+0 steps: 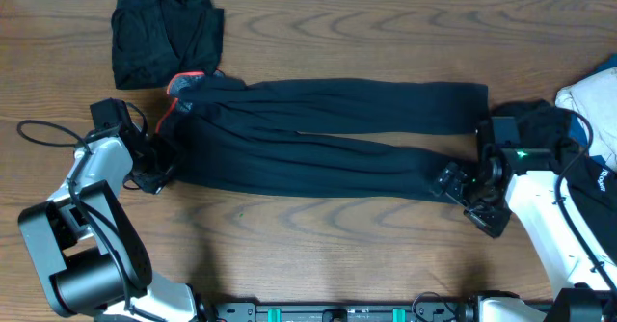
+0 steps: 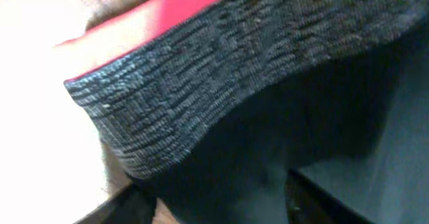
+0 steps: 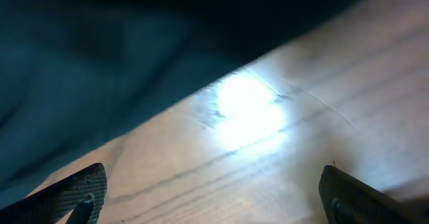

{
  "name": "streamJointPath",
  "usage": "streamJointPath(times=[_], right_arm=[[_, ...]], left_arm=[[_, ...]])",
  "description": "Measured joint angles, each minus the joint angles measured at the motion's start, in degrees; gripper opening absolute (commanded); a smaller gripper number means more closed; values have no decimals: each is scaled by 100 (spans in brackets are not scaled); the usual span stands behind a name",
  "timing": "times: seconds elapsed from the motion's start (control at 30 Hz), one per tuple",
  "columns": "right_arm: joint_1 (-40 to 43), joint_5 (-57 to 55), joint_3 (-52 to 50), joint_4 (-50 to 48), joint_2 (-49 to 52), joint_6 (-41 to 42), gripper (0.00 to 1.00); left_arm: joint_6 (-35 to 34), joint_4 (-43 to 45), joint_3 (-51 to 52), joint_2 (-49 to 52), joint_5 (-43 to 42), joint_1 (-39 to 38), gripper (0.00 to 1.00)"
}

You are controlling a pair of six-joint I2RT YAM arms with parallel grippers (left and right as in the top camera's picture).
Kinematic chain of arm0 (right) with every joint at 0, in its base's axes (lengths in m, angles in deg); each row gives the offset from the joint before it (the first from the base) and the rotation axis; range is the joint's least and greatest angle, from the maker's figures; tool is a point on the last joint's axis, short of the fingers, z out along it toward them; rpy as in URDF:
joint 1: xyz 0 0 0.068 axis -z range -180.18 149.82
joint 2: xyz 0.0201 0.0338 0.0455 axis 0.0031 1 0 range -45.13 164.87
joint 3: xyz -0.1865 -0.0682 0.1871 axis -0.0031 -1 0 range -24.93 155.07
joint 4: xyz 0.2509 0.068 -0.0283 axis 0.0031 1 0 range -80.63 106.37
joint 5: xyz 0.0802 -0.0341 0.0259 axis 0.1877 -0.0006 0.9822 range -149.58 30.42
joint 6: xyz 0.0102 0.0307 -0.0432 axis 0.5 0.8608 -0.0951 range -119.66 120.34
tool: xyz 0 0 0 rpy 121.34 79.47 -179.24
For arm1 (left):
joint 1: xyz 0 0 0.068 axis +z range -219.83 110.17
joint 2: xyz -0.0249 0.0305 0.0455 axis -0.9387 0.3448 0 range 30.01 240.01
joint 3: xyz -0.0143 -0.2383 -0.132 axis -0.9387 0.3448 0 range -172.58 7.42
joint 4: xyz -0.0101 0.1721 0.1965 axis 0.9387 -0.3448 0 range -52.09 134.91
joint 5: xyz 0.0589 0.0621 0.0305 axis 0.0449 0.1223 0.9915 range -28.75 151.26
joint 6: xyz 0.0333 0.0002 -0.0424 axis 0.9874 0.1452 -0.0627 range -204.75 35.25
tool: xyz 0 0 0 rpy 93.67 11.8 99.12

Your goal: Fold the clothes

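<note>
Trousers, long and black, lie flat between the two pincers on the table. The left pincer is at their waist end, with the ribbed band and its red lining close in front; I cannot tell whether it grips. The right pincer stands wide apart over bare wood, its fingers just short of the leg hem. A black bundle lies beyond the left pincer, and a white heap lies behind the right.

Bare table open along the near side, trousers spanning the middle, black bundle far left, clothes pile crowding right edge.
</note>
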Motion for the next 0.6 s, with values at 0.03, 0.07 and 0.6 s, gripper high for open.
streamJointPath(times=[0.03,0.07,0.6], right_arm=[[63,-26,-4,26,0,50,99],[142,-55,-4,35,0,103,99],[997,-345,-243,-632,0,339,99]], left_arm=[[-2,2,0,11,-2,0,43],[7,2,0,22,4,0,40],[11,2,0,33,0,0,38]])
